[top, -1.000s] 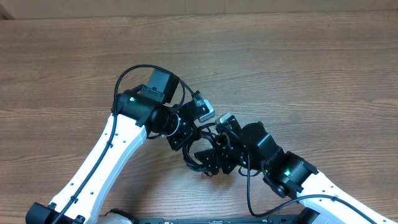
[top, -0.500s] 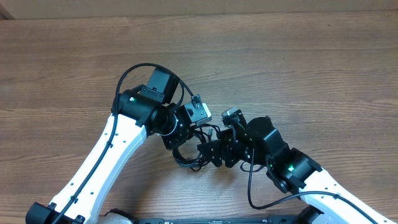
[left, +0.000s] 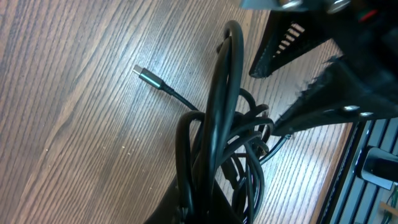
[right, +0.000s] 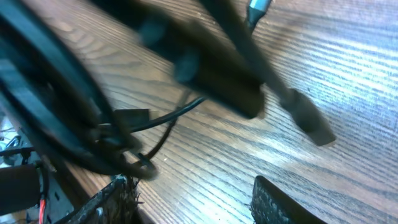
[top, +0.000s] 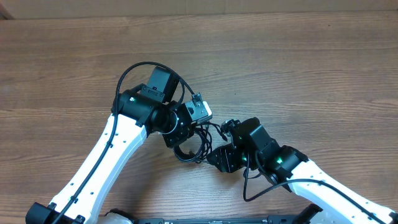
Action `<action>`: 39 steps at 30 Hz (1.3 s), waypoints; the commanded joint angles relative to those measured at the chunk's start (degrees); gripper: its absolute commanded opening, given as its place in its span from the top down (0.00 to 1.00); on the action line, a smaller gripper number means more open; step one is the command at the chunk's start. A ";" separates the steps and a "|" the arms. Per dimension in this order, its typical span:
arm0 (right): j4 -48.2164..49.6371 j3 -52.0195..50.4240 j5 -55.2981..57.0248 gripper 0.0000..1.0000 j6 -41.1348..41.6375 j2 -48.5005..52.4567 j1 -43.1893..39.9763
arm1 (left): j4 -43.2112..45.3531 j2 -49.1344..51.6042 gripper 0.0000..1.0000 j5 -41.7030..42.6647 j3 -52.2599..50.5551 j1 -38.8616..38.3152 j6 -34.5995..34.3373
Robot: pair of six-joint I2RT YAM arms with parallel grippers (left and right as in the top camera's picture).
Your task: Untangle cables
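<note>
The cables (top: 194, 149) form a small black coil above the wood between my two arms. In the left wrist view the cables (left: 217, 143) rise as a thick bundle out of my left gripper (left: 211, 214), which is shut on them. One loose end with a silvery plug (left: 140, 71) hangs above the table. My left gripper (top: 179, 137) sits at the coil's left edge. My right gripper (top: 217, 158) is at the coil's right edge. It stands open (right: 196, 208), with bare wood between its fingers. The strands (right: 81, 137) lie just left of its left finger (right: 109, 202).
The wooden table (top: 298, 68) stretches away on all sides of the arms. Thick black arm wires (top: 134, 71) loop above the left wrist. A blurred black plug (right: 308, 121) hangs close before the right wrist camera. The table's front edge (left: 354, 168) runs near the coil.
My right gripper has swung down and slightly right at the coil's right side, and its jaws have narrowed. The coil has shifted slightly left with my left gripper, which stays shut on it.
</note>
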 commanded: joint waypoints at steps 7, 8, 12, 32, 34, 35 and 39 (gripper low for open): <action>1.05 1.55 0.76 0.42 2.21 2.43 -0.33 | 2.69 0.07 0.96 5.60 1.77 0.22 -6.82; 1.40 1.55 0.74 0.42 2.49 2.43 -0.33 | 3.13 0.09 0.96 7.30 1.77 0.22 -6.97; 2.84 1.55 0.76 0.42 5.66 2.43 -0.33 | 5.95 0.09 0.96 13.92 1.75 0.22 -10.01; 4.31 1.55 1.27 0.41 11.34 2.43 -0.33 | 19.12 0.09 0.96 -7.91 1.77 0.22 -63.87; 4.31 1.55 1.25 0.41 11.34 2.43 -0.33 | 19.15 0.09 0.96 -9.75 1.75 0.22 -66.03; 4.31 1.55 1.25 0.41 11.34 2.43 -0.33 | 19.15 0.09 0.96 -10.58 1.75 0.22 -67.21; 4.28 1.55 1.22 0.41 11.34 2.43 -0.33 | 19.15 0.09 0.96 -13.46 1.75 0.22 -70.90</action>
